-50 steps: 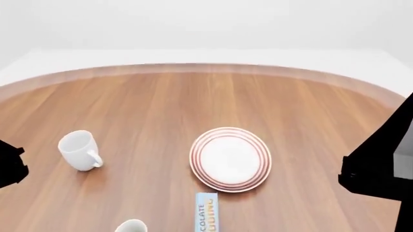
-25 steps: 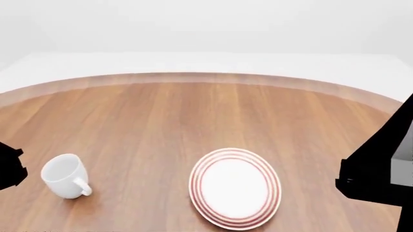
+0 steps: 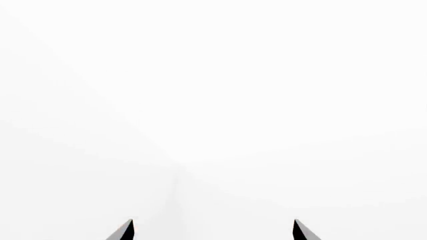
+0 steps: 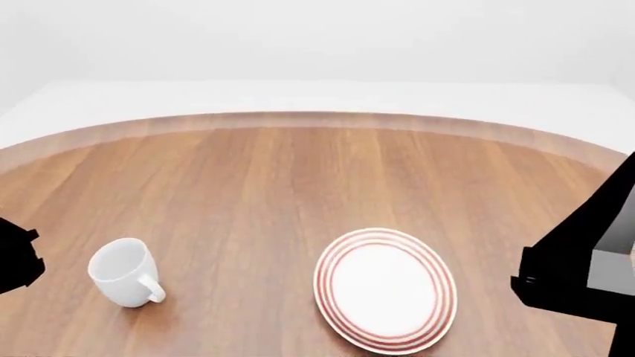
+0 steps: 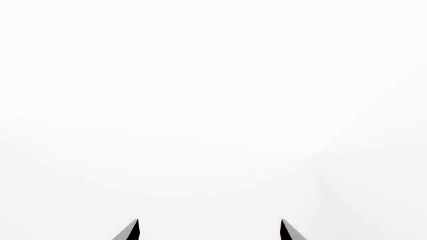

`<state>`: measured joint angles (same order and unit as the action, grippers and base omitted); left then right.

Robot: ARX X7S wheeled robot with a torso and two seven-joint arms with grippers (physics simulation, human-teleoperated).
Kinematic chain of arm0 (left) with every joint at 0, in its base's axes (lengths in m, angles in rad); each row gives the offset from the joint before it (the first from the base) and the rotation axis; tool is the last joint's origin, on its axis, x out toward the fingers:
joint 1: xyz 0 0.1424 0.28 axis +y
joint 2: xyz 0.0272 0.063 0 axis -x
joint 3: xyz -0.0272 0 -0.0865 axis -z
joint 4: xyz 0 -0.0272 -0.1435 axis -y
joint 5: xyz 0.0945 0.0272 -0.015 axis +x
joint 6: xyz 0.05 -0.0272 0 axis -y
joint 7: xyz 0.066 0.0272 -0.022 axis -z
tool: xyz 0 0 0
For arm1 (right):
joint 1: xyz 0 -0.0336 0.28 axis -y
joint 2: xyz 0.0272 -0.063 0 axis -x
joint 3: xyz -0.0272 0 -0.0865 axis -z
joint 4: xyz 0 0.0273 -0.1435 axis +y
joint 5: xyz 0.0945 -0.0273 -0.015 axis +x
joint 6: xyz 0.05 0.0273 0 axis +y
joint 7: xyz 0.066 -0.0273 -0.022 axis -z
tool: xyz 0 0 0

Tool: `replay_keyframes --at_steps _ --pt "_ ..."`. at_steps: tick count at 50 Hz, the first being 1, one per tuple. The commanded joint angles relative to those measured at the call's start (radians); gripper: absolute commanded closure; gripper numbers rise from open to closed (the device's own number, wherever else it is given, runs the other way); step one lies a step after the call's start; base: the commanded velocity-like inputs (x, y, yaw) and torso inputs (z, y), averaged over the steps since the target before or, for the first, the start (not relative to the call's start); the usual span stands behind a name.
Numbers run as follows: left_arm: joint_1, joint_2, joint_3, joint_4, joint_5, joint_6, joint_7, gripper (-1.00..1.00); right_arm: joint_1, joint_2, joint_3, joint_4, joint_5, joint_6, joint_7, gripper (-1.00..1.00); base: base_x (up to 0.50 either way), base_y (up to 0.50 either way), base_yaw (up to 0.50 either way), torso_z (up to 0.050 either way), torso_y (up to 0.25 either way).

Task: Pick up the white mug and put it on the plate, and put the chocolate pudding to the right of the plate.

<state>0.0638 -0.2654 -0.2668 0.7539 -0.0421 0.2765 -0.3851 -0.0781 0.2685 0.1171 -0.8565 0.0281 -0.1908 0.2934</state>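
Note:
The white mug (image 4: 124, 271) stands upright on the wooden table (image 4: 297, 178) at the near left, its handle toward the near right. The plate (image 4: 386, 289), white with red rings, lies at the near centre-right. The chocolate pudding is out of view. My left gripper (image 3: 213, 230) shows only two fingertips set wide apart with nothing between them, facing a blank white wall. My right gripper (image 5: 209, 230) shows the same, open and empty. In the head view only dark arm parts show at the left edge (image 4: 15, 256) and the right edge (image 4: 585, 268).
The round table's far rim (image 4: 317, 119) curves across the head view, with white floor and wall beyond it. The red-and-white cup is out of view.
The head view has tilted up and shifted: mug and plate slid down and then right in the picture. The pudding carton and the cup at the near edge have left the view.

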Motion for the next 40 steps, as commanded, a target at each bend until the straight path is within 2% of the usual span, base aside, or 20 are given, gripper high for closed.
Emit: replay_keyframes --at_steps 1,5,17,40 --pt "-0.001 -0.01 0.016 -0.001 0.004 -0.023 0.004 -1.0 -0.003 0.002 0.007 0.006 0.001 -0.012 0.014 -1.0 0.0 0.0 0.0 0.0 0.0" --pt "-0.001 -0.026 0.054 -0.023 -0.027 -0.048 0.033 -1.0 0.006 0.001 0.023 0.007 0.01 0.008 0.028 -1.0 0.0 0.0 0.0 0.0 0.0" --pt "0.012 -0.041 0.084 -0.026 0.004 -0.069 0.048 -1.0 0.002 0.006 0.01 0.013 0.0 0.012 0.03 -1.0 0.0 0.0 0.0 0.0 -0.008" --pt "0.007 -0.035 0.079 -0.013 0.01 -0.1 0.02 -1.0 -0.002 0.017 -0.004 0.016 -0.002 0.009 0.035 -1.0 0.0 0.0 0.0 0.0 -0.247"
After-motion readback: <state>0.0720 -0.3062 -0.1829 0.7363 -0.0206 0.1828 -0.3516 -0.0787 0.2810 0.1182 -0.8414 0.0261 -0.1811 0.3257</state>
